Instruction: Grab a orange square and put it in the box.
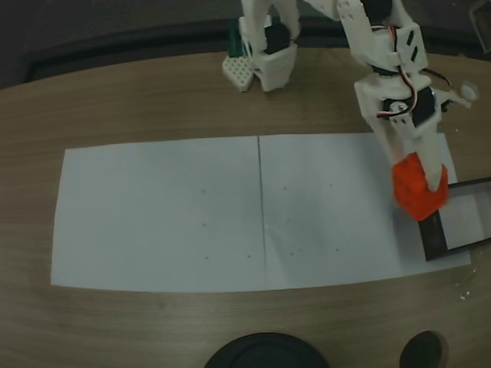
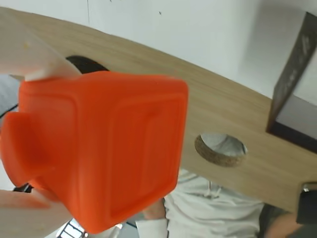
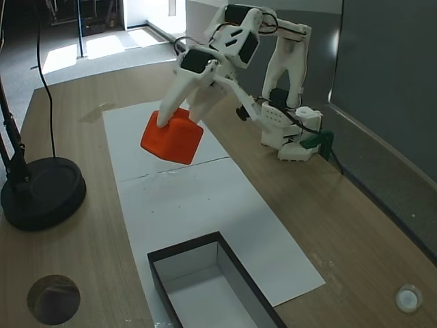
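Clearly the orange square [image 3: 172,137] is off the table, clamped in the hand [image 3: 166,123] and carried in the air above the white paper [image 3: 205,205]. In the wrist view the cube [image 2: 104,148] looms large, with a pale finger [image 2: 34,59] pressed on its upper corner and another at its lower edge, so the grip sits on opposite sides and the cube hangs tilted, one corner lowest. In a fixed view from above, the square [image 1: 418,188] appears just beside the box [image 1: 437,238], near the table's right edge. The box [image 3: 205,249] lies open-topped at the paper's end, its dark walls low, which should allow a simple drop from above. My guess is the carry is nearly done; release remains.
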You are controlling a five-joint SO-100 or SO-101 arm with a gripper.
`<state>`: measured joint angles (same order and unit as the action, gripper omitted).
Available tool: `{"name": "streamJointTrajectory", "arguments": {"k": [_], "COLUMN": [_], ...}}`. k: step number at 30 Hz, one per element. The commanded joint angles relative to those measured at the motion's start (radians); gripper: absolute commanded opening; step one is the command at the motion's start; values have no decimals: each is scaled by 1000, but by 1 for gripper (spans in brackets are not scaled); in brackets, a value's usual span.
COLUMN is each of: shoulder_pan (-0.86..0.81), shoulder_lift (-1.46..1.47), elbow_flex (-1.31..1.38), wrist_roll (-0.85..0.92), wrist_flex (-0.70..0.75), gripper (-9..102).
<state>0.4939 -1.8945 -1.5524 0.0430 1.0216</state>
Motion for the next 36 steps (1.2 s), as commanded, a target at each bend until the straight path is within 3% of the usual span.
{"name": "streamJointTrajectory", "arguments": {"k": [1, 10, 24, 36], "shoulder_pan": [48, 143, 293, 288], "shoulder_lift": [-17, 153, 426, 466], "elbow_flex": [115, 123, 298, 298], "wrist_roll": [6, -2, -58, -58], "wrist_flex": [-78, -322, -321, -322], "gripper": [10, 10, 10, 11]}}
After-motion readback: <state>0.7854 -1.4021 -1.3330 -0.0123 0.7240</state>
